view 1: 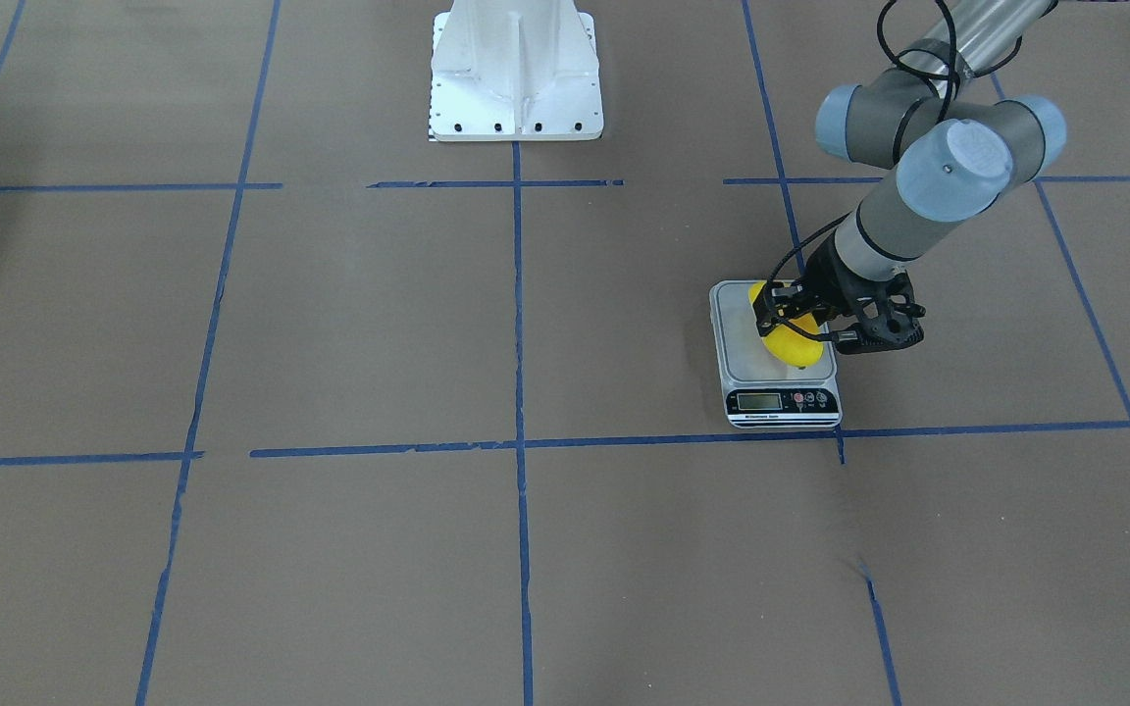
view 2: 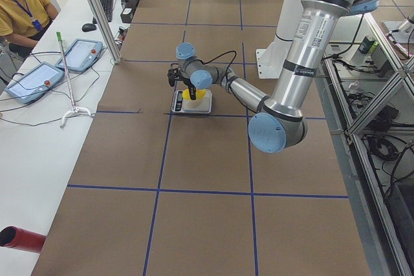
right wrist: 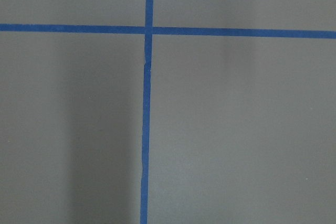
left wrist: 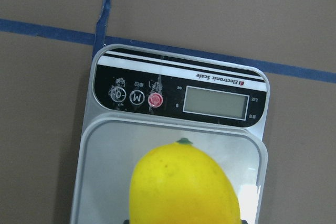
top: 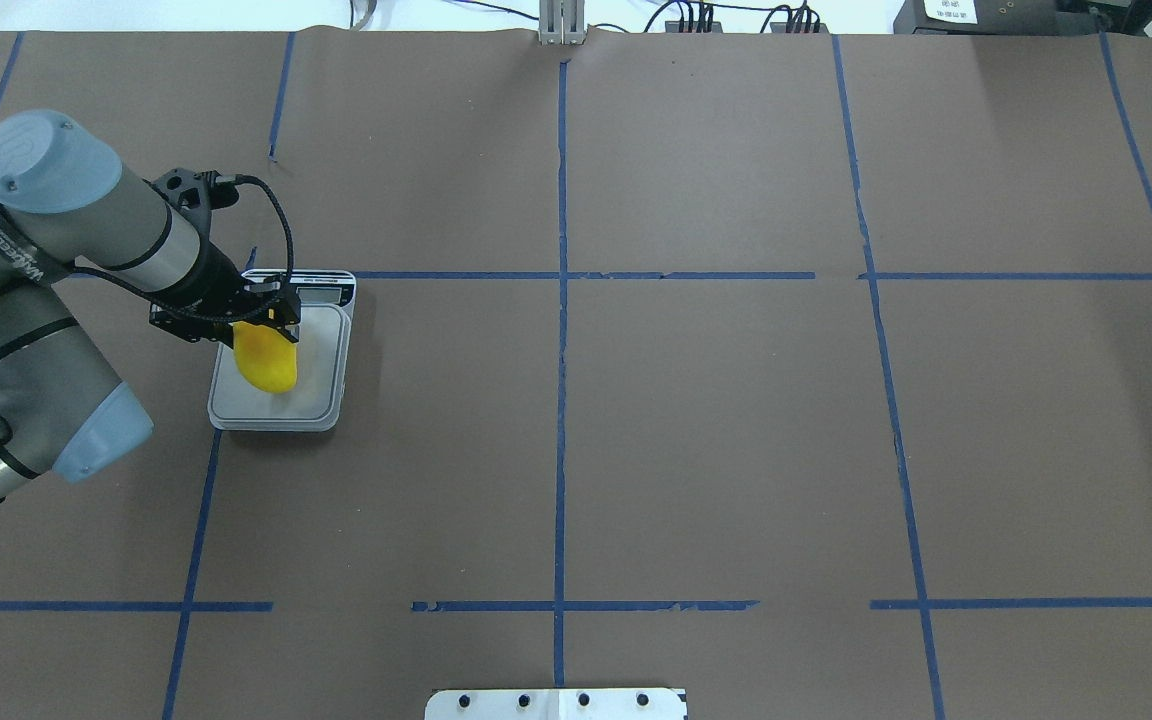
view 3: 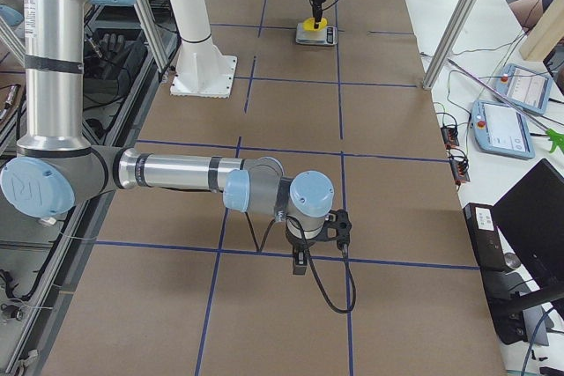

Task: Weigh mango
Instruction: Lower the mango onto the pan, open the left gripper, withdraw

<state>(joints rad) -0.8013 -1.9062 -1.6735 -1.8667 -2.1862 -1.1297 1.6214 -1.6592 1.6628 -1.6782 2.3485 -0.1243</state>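
Note:
The mango [top: 268,362] is glossy yellow and elongated. It is over the platform of a small silver digital scale [top: 324,352] at the table's left. My left gripper [top: 263,318] is shut on the mango's upper end, fingers on either side. In the front view the mango [view 1: 789,341] hangs tilted below the gripper [view 1: 789,312], over the scale [view 1: 779,378]. In the left wrist view the mango [left wrist: 184,187] is above the platform and the scale's display [left wrist: 215,103] is blank. My right gripper [view 3: 300,257] shows only in the right side view, pointing down at bare table; I cannot tell whether it is open.
The table is brown paper with a grid of blue tape lines [top: 560,300]. The robot's white base [view 1: 516,74] stands at the middle of the near edge. An operator [view 2: 19,4] sits beyond the far edge with tablets on a side table.

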